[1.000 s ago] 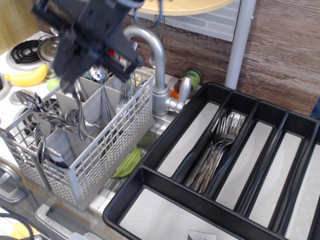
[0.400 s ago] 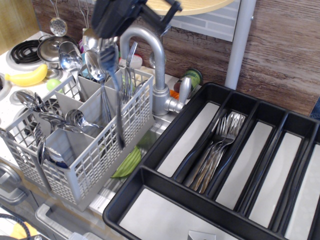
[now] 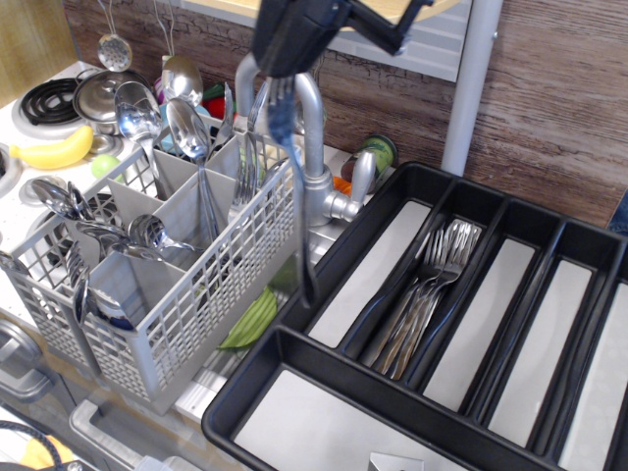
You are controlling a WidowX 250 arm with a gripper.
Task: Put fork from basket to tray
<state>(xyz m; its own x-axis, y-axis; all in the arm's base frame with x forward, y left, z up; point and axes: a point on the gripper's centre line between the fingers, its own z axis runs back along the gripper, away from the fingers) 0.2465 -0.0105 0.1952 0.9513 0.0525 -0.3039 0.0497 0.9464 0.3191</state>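
Observation:
My gripper [image 3: 282, 77] is at the top of the view, shut on the fork [image 3: 296, 201]. The fork hangs tines up, its long handle pointing down, its tip over the gap between the basket and the tray's left wall. The grey lattice basket [image 3: 211, 285] stands at the left and holds spoons and forks in its compartments. The black tray [image 3: 294, 339] fills the right. A bunch of forks [image 3: 424, 294] lies in its second long compartment.
A chrome tap [image 3: 312, 147] rises just behind the hanging fork, between basket and tray. A green vegetable [image 3: 250, 319] lies by the basket's foot. A banana [image 3: 51, 152] and a stove burner [image 3: 44, 98] are at the far left. A metal post [image 3: 469, 83] stands behind the tray.
My gripper has lifted the fork out of the basket and carried it right, from above the basket's back compartments to beside the tap, near the tray's left edge.

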